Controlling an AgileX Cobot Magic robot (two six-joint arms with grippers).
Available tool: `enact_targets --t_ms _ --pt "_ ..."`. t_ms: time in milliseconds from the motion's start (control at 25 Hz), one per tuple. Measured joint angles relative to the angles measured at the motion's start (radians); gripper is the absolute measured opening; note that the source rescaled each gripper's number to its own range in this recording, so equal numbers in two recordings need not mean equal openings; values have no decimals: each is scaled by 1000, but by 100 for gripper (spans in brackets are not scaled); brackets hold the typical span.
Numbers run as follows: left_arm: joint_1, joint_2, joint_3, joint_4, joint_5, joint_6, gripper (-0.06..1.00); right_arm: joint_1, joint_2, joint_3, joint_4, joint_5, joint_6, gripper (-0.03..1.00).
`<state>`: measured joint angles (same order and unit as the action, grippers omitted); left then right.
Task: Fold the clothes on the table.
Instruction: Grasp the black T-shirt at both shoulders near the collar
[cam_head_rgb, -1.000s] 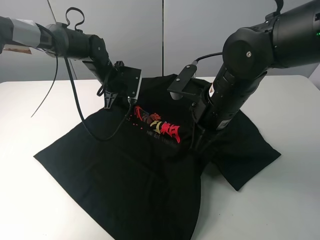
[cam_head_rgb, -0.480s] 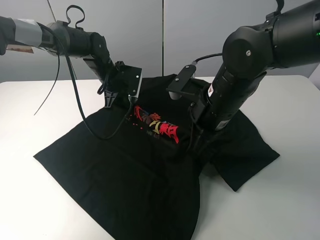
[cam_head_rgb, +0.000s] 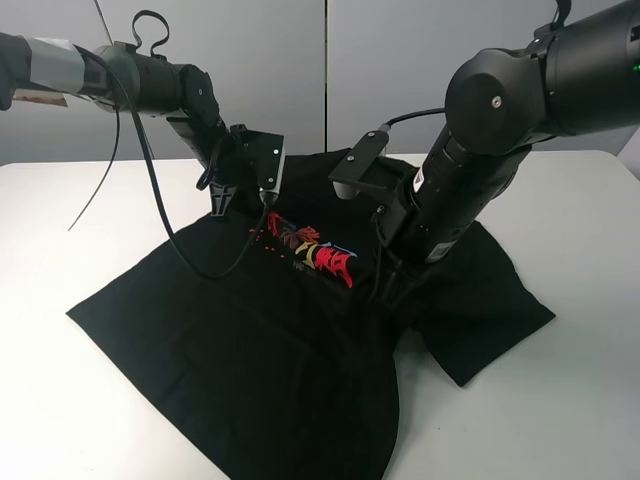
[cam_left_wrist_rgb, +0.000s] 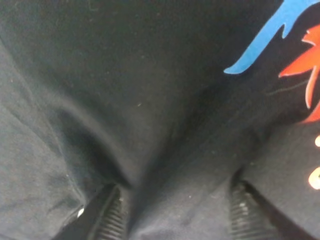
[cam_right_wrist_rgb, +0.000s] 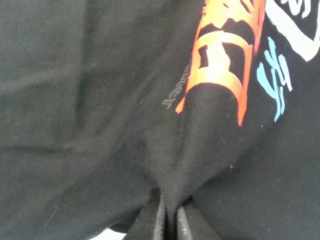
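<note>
On the white tabletop, from the left edge across to the right:

- Item: the table (cam_head_rgb: 80, 210). Plain matte white and wide. It carries the whole garment, with bare surface to the left and right, so you have room to lay a fold.
- Item: left gripper (cam_left_wrist_rgb: 172, 220). It sits at the shirt's upper part, near the shoulder on its own side. Its jaws are still well apart over the black cloth and starting to close, with pleats running into the gap. I read this as not yet a grasp. Make sure that bunch does not slip before you travel.
- Item: the T-shirt (cam_head_rgb: 250, 340). Black and soft, it lies in the middle of the table with its hem towards the camera. The lower body lies flat and the chest is tented up between the two grippers.
- Item: print (cam_head_rgb: 312, 250). Red and yellow, creased along the raised ridge. Use it as your centre mark.
- Item: right gripper (cam_right_wrist_rgb: 170, 222). It is clenched tight on a narrow pinch of fabric just beside the print's orange lettering.
- Item: right sleeve (cam_head_rgb: 490, 320). It rests flat on the table, outboard of the right arm.
- Handling note, as a judgement: the step looks like carrying the upper half over towards the hem. Move both arms together at matching height and keep the span between them taut. Set the edge down straight, and let go only once the cloth lies on the table.
</note>
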<state>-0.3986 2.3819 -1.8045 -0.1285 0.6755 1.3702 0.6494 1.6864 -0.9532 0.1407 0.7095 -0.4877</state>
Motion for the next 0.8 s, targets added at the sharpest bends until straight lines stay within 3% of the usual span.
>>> enact_targets --t_ms 680,720,800 --pt "0 34 -11 2 3 -85 52 0 0 0 62 -2 -51 1" --pt "0 34 -11 2 3 -85 48 0 0 0 64 -2 -51 1" --pt "0 35 -11 2 -3 -85 29 0 0 0 64 -2 -51 1"
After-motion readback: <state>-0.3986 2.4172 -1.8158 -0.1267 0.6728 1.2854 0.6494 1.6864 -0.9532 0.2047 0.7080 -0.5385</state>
